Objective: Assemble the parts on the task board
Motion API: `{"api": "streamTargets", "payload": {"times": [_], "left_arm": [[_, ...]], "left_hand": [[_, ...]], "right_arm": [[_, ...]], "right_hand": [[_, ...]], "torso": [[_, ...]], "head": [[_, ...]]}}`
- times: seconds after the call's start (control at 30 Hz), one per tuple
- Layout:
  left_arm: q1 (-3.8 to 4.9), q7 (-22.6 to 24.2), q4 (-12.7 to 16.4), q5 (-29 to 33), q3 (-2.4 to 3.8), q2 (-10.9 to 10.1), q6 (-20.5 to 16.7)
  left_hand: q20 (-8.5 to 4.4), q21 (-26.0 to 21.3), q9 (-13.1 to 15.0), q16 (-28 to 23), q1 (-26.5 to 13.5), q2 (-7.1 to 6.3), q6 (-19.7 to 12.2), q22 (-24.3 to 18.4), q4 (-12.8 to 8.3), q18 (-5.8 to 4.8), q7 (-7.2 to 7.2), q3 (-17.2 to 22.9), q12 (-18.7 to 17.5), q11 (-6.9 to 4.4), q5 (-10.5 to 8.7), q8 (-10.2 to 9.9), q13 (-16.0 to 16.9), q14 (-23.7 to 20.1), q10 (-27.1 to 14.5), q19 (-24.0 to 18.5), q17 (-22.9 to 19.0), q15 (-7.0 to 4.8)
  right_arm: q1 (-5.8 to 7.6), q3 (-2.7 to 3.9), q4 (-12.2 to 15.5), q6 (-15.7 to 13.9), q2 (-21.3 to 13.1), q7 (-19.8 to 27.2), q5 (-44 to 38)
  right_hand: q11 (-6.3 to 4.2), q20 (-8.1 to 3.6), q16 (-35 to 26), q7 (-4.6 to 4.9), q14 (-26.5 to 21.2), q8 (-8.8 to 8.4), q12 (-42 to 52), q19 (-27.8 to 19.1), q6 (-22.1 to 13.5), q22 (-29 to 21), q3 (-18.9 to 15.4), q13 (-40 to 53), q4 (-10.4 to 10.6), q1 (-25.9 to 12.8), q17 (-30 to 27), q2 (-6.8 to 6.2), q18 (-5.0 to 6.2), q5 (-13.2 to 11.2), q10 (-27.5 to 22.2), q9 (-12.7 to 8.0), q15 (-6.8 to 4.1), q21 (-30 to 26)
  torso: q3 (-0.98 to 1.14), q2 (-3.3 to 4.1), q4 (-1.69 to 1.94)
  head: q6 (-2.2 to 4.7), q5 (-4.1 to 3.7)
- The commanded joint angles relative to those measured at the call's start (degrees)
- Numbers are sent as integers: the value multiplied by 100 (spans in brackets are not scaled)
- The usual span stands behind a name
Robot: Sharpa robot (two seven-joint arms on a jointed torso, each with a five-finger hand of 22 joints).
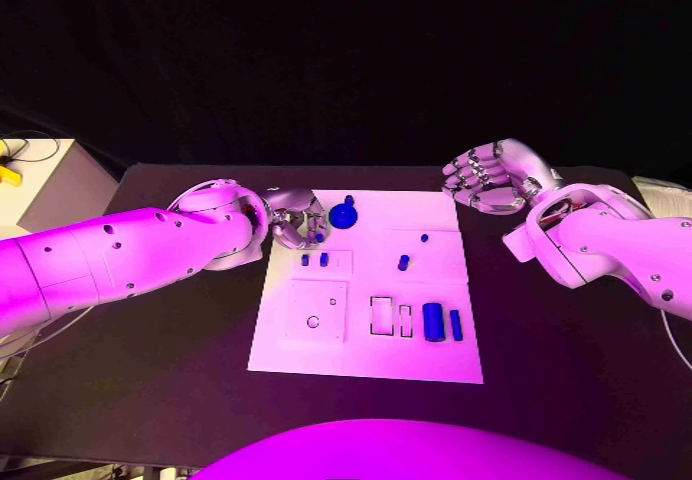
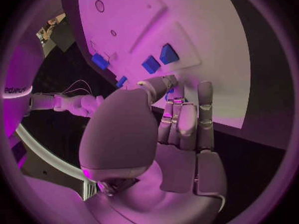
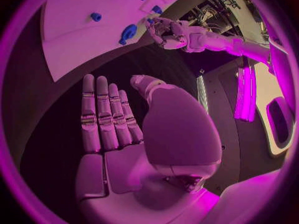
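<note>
Left hand (image 1: 299, 226), fingers closed on a small blue part, is held at the board's (image 1: 433, 360) far left corner, beside the round blue part (image 1: 343, 215); right hand (image 1: 488, 176), open, is held farther off.

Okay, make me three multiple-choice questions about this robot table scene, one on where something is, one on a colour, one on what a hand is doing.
1. Where does the round blue part lie?
A. on the task board's far edge, beside the left hand
B. on the black table beyond the right hand
C. in the right hand

2. What colour are the small parts on the task board?
A. yellow
B. blue
C. green

3. How is the right hand?
A. gripping a part
B. pressing on the board
C. open, holding nothing

Answers: 1 A, the head view shows it next to the left hand. 2 B, all look blue. 3 C, its fingers are extended and bare.
</note>
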Motion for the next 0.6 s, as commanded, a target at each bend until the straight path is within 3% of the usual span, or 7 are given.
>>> {"api": "streamTargets", "payload": {"times": [0.03, 0.5, 0.6], "left_arm": [[-4, 45, 30, 50, 1, -3, -2], [-6, 36, 17, 56, 2, -21, -21], [-6, 39, 17, 65, 3, -25, -39]], "left_hand": [[-11, 28, 10, 21, 22, 53, 16, 5, -30, 92, 2, 14, 35, -7, -18, -27, 9, 23, 18, -5, 6, 5], [-13, 33, 11, 23, 25, 54, 30, 7, -35, 92, 3, 20, 43, -6, -19, -28, 17, 23, 17, -4, 5, 5], [-18, 46, -17, 27, 12, 33, -41, 14, -47, 90, 7, 38, 62, -9, -20, -103, 45, 23, 2, -5, 4, 4]], "right_arm": [[-4, 1, 1, 77, 3, 38, -8], [-5, 0, -2, 76, 4, 37, -7], [-6, 0, -2, 75, 4, 37, -7]], "right_hand": [[37, 14, -27, 38, 0, -17, -30, -38, 14, -5, 1, -9, -36, -17, -5, 31, 65, 22, -5, -7, 18, -24], [38, 15, -34, 38, 2, -17, -30, -38, 14, -22, 0, -9, -38, -17, -10, 32, 65, 22, -7, -7, 19, -23], [38, 15, -34, 38, 2, -17, -30, -38, 14, -22, 0, -9, -38, -17, -10, 32, 65, 22, -7, -7, 19, -23]], "torso": [[0, 1, 4], [-2, 2, 1], [-3, -2, 2]], "head": [[-1, -4], [3, -2], [3, -5]]}}
